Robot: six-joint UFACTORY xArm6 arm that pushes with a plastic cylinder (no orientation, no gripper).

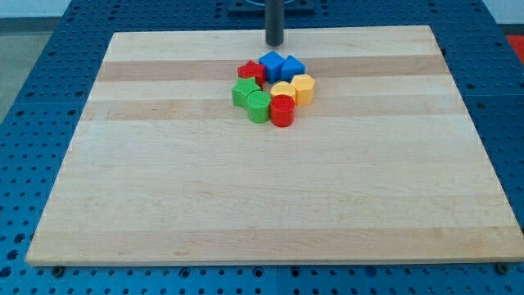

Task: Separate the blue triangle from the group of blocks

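No claw on this rig; my tip (274,43) sits behind blue plastic triangle (292,67) w/ pale wooden bench (164,180) underneath. Approach from cluster side, push outward.

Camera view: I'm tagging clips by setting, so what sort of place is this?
Probably a robotics lab bench: a wooden board lies on a blue perforated table, with small coloured blocks clustered near my tip.
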